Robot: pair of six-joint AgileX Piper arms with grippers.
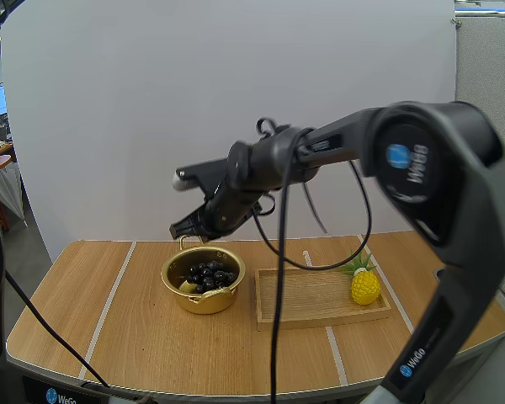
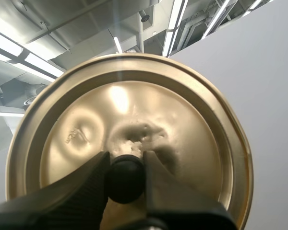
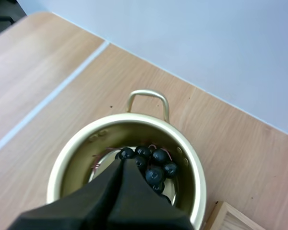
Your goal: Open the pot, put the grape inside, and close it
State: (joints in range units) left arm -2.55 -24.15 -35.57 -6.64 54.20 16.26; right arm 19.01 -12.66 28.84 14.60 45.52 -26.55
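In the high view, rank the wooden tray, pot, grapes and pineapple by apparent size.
1. the wooden tray, largest
2. the pot
3. the grapes and the pineapple: they look about alike, so I leave them unranked

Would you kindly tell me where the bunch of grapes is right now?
The grapes lie inside the open pot, left of the wooden tray in the high view, with my right pincer just above the pot.
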